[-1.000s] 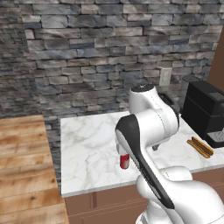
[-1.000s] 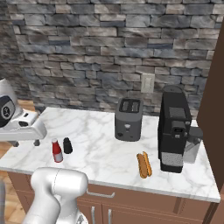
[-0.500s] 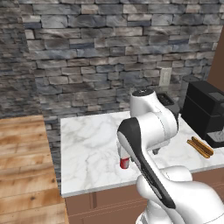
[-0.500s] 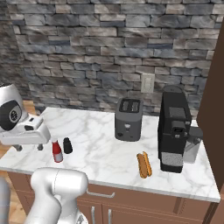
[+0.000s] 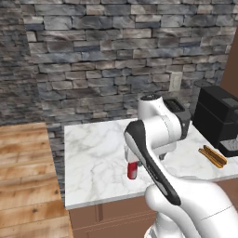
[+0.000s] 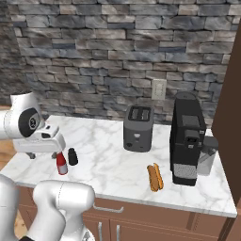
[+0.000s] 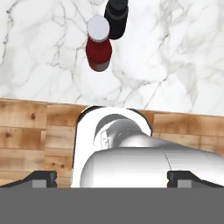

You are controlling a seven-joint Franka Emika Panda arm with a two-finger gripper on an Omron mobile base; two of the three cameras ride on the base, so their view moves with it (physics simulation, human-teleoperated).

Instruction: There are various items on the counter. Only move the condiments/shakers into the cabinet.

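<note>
**Arm hovers short of the first bottle, nothing stowed yet**

Rough grey stone backs the white grey-veined marble table [image 6: 108, 164], which carries everything the job concerns. Near its left front corner stand a red bottle with a pale cap [image 6: 61, 164] and, just beside it, a short black shaker [image 6: 72, 156]; the hand view looks down on both, the red bottle [image 7: 99, 49] touching or nearly touching the black shaker [image 7: 116, 17]. In the left base view the red bottle [image 5: 132, 169] peeks out beside the white arm.

The two-finger gripper [image 6: 43, 153] hangs short of this pair with its jaws spread fully and nothing between them. The step in hand looks like the approach to a first pick, most likely the red bottle. The next move calls for bringing the jaws over and lowering them squarely around that bottle without nudging the shaker at its side, which could tip.

Further right sit a dark grey boxy toaster [image 6: 138, 128], a hot dog in a bun [image 6: 155, 176] and a black coffee machine [image 6: 187, 138]; these should stay put. A brown wooden panel at the right edge [image 6: 229, 136] may be the cabinet's side, but its shelves are out of sight, so what it holds cannot be told.
</note>
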